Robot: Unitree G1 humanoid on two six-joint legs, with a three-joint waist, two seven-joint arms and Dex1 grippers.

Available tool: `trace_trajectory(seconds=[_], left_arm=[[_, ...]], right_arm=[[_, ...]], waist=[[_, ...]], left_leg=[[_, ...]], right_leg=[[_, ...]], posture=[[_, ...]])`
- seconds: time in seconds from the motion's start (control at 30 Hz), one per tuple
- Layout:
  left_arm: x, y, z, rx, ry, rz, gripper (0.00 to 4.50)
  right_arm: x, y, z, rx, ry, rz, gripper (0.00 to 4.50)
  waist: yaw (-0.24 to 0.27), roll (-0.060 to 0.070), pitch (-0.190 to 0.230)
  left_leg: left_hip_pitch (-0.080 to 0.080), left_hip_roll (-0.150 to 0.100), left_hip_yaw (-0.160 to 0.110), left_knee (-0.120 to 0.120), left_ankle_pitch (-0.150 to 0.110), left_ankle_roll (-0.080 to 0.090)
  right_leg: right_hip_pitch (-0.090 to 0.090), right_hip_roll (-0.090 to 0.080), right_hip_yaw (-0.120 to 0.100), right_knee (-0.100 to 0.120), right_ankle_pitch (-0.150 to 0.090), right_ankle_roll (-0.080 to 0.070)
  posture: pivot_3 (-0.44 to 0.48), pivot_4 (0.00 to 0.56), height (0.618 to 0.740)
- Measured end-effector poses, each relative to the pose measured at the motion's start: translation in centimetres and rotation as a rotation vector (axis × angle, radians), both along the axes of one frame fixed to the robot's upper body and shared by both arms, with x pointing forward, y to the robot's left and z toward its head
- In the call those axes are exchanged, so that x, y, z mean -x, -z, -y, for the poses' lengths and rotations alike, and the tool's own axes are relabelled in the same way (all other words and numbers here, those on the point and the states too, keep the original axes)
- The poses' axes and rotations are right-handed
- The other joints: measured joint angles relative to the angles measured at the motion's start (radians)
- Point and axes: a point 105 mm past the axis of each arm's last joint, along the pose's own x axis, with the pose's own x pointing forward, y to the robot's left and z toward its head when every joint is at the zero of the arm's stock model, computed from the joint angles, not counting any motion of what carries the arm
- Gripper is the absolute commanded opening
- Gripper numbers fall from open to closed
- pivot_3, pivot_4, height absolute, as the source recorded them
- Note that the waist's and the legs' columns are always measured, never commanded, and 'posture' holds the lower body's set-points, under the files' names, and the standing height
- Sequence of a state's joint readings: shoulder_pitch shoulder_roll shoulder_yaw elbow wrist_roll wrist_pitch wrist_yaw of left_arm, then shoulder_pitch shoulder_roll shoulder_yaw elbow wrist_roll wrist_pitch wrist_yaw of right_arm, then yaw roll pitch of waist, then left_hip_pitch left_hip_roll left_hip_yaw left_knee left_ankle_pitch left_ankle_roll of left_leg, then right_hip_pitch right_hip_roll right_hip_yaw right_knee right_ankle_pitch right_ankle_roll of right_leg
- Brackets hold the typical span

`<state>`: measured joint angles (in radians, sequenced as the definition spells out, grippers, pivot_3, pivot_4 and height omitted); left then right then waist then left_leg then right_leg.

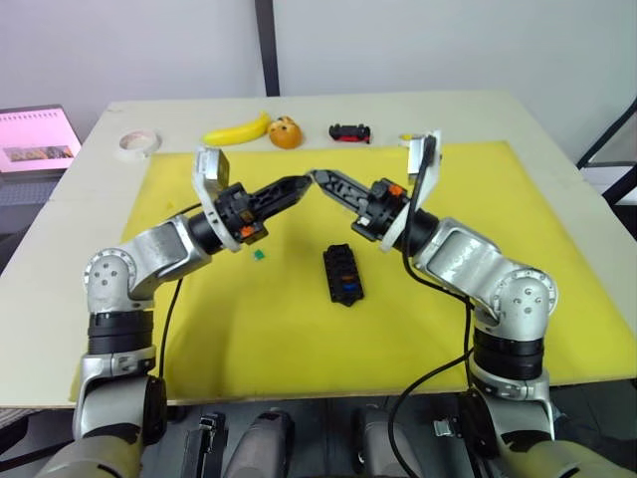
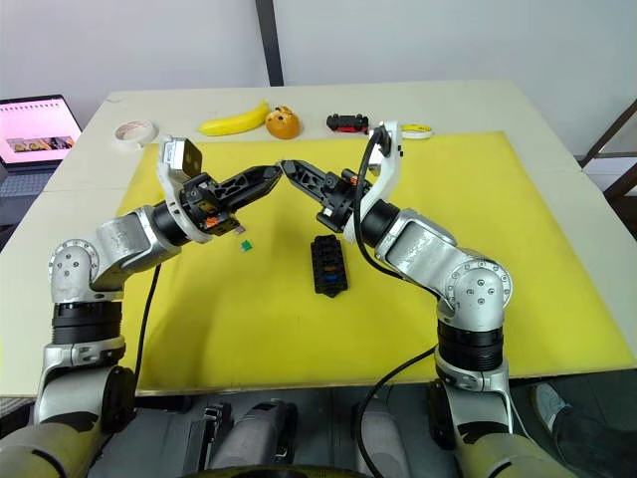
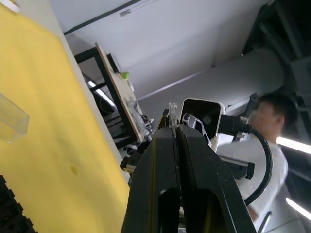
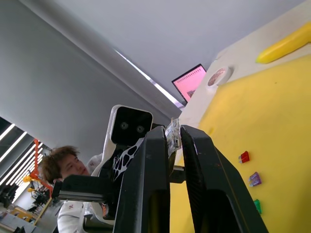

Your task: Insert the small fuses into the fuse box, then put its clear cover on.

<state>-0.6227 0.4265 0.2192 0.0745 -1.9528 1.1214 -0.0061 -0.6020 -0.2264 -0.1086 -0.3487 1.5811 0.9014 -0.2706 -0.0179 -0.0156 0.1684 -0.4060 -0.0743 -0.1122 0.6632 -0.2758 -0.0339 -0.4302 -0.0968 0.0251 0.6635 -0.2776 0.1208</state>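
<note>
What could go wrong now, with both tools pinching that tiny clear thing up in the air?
The tiny clear piece is pinched between the left tool and right tool above the mat; it might slip and fall when one lets go. The green fuse lies loose near the left arm and could get knocked.

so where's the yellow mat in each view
left eye: the yellow mat covers most of the table top, under both arms.
right eye: the same spread.
left wrist: the slanting yellow surface with the clear cover lying on it.
right wrist: the yellow surface carrying the small fuses.
landmark: the white tape roll just off the mat's far left corner, seen in both eye views and the right wrist view.
</note>
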Motion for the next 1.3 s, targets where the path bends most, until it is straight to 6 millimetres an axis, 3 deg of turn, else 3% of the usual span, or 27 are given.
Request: trace_trajectory(seconds=[0.37, 0.43, 0.73, 0.83, 0.97, 1.07, 1.17, 1.3], left_arm=[[-0.1, -0.1, 0.1, 0.01, -0.002, 0.0, 0.0], [-0.1, -0.1, 0.2, 0.012, -0.003, 0.0, 0.0], [-0.1, -0.2, 0.2, 0.016, 0.0, 0.003, 0.0], [-0.1, -0.1, 0.1, 0.005, 0.001, 0.003, 0.99], [0.1, 0.4, -0.3, -0.066, 0.0, 0.023, 3.0], [1.0, 0.8, -1.6, -0.241, 0.018, 0.13, 4.46], [2.9, 0.8, -2.3, -0.47, 0.1, 0.336, 4.46], [3.2, 2.4, -2.6, -0.669, 0.194, 0.568, 4.46]], right_arm=[[0.0, 0.0, 0.0, 0.008, -0.001, 0.002, 0.53], [0.0, 0.0, 0.0, 0.008, 0.0, 0.002, 0.01], [0.1, -0.2, 0.1, 0.001, -0.009, 0.002, 0.01], [0.3, -0.2, 0.1, -0.005, -0.021, 0.0, 0.0], [0.7, -0.4, 0.1, -0.003, -0.045, 0.004, 0.0], [1.0, -0.4, 1.2, 0.08, -0.045, 0.042, 0.0], [1.8, 0.0, 3.2, 0.285, -0.066, 0.128, 0.0], [2.7, 0.5, 5.0, 0.555, -0.104, 0.275, 0.0]], waist=[[0.0, 0.0, 0.0], [0.0, 0.0, 0.0], [0.001, 0.0, 0.0], [0.0, 0.0, 0.0], [0.0, 0.0, 0.0], [-0.003, 0.001, 0.001], [0.001, 0.003, 0.003], [0.004, 0.005, 0.003]], left_leg=[[0.0, 0.0, 0.0, 0.0, 0.0, 0.0], [0.0, 0.0, 0.0, 0.0, 0.0, 0.0], [0.0, 0.0, 0.0, 0.0, 0.0, 0.0], [0.0, 0.0, 0.0, 0.0, 0.0, 0.0], [0.0, 0.0, 0.0, 0.0, 0.0, 0.0], [0.0, 0.0, 0.0, -0.001, 0.0, 0.001], [-0.001, -0.001, 0.002, -0.001, -0.003, 0.006], [0.001, 0.001, 0.003, -0.001, -0.004, 0.008]], right_leg=[[0.0, 0.0, 0.0, 0.0, 0.0, 0.0], [0.0, 0.0, 0.0, 0.0, 0.0, 0.0], [0.0, 0.0, 0.0, 0.0, 0.0, 0.0], [0.0, 0.0, 0.0, 0.0, 0.0, 0.0], [0.0, 0.0, 0.0, 0.0, 0.0, 0.0], [0.0, 0.001, 0.0, -0.001, 0.0, 0.0], [0.001, 0.002, -0.001, -0.003, 0.0, 0.0], [0.004, 0.003, -0.001, -0.007, 0.0, 0.0]], posture=[[0.0, 0.15, 0.74], [0.0, 0.15, 0.74], [0.0, 0.15, 0.74], [0.0, 0.15, 0.74], [0.0, 0.15, 0.74], [0.0, 0.15, 0.74], [0.0, 0.15, 0.74], [0.0, 0.15, 0.74]])
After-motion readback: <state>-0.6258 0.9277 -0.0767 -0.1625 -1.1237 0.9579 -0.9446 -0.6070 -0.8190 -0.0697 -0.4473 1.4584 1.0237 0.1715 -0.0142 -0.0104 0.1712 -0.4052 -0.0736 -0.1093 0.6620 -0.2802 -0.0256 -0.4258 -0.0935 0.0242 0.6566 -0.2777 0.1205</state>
